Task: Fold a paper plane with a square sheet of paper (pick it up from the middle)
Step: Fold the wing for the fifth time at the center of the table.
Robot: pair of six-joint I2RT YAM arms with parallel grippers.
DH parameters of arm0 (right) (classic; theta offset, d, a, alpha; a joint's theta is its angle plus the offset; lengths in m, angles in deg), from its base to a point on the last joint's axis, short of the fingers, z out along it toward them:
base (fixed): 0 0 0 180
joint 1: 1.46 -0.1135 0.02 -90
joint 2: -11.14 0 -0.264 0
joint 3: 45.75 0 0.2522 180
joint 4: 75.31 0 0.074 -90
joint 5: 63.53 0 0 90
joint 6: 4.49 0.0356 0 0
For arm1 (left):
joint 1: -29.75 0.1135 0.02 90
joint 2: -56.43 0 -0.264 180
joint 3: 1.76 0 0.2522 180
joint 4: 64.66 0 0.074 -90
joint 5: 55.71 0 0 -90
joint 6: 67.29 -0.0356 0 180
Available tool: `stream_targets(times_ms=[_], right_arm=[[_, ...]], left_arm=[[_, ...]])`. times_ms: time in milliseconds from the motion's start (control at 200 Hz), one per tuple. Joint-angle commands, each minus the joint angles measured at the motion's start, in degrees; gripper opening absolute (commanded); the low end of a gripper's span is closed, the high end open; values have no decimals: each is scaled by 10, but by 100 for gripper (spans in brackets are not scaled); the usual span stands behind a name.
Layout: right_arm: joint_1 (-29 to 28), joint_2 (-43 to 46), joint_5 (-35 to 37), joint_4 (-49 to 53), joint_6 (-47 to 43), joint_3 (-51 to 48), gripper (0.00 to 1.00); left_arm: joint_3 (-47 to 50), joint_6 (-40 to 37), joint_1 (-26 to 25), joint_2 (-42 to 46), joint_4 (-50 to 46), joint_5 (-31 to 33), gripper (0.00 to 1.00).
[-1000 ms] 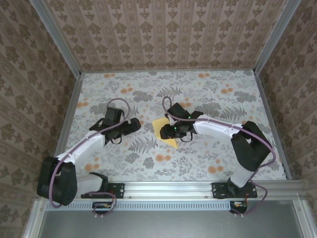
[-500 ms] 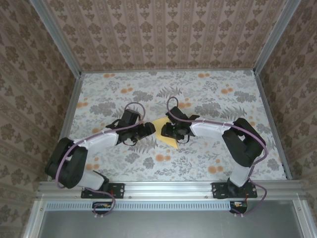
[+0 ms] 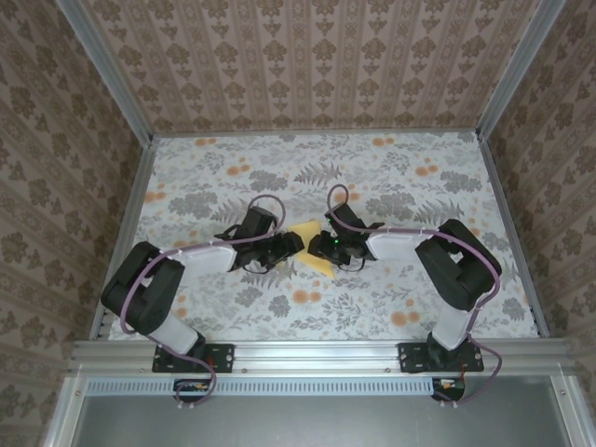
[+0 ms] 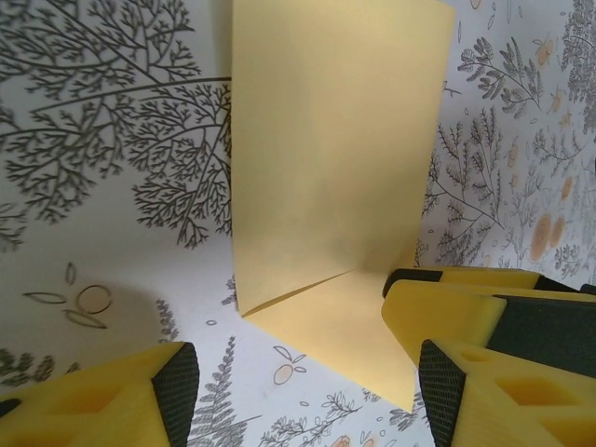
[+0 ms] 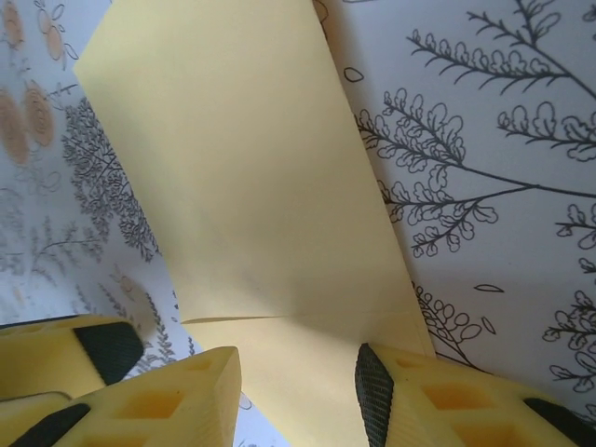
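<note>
Paper between right gripper's parted fingers

I am reading no text, label, brand, number or sign anywhere. The square sheet of paper is showing plain yellow faces, and the table cover and walls are carrying only printed leaf and flower patterns.

Bright even light, soft shadows (near pincers blurred)
</note>
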Motion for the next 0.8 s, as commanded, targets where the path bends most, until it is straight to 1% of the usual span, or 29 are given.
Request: stream_targets(times_ms=[0,115,285,440,660,730,795], right_arm=[[18,-16,-36,-45,25,-47,42],[34,-16,-58,-87,39,-76,42],[41,-13,-75,-117,42,-94,42],[49,-9,-81,-131,40,-105,41],[58,-7,-92,-147,41,-117,41],[60,-9,-96,-153,41,-119,41],[60,-9,-98,-155,39,-120,41]], left_arm=[[-17,24,-6,-11,22,-15,66],[-19,36,-8,-18,21,-11,66],[-27,41,-11,-30,22,-11,64],[-38,45,-12,-43,22,-16,61],[-51,48,-12,-61,23,-21,60],[-52,51,-12,-67,35,-28,58],[-52,54,-12,-70,47,-32,53]])
